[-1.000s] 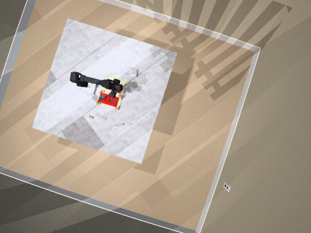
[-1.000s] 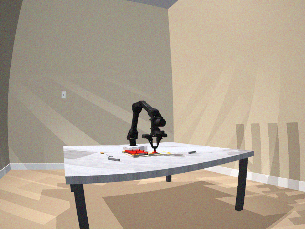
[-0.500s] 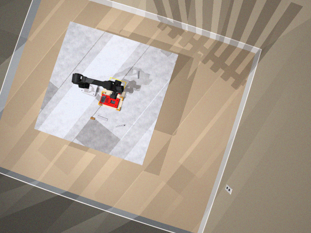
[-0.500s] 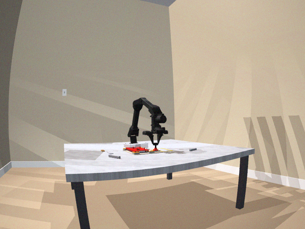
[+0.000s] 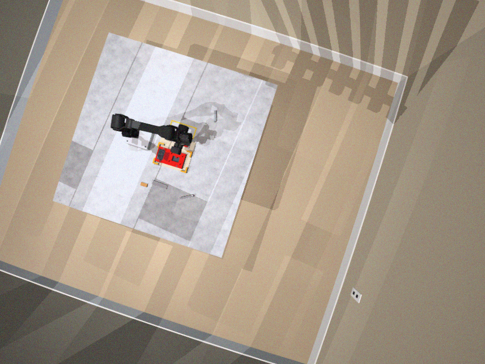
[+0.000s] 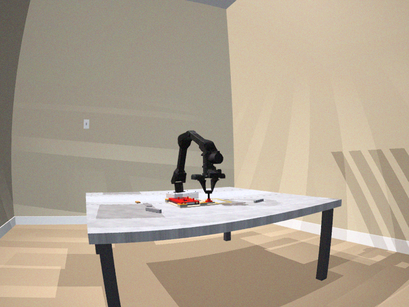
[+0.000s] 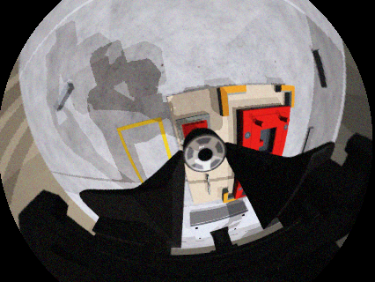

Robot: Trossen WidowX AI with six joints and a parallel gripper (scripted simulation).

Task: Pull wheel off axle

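Hand (image 7: 204,155) partly closed, pinching the grey wheel (image 7: 204,152) between both fingers, above the tan board (image 7: 202,107) beside the yellow-marked area (image 7: 144,145).

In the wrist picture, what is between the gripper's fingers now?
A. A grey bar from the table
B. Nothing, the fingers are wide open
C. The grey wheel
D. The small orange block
C: in the wrist view the gripper is shut on the round grey wheel, seen between its two dark fingers.
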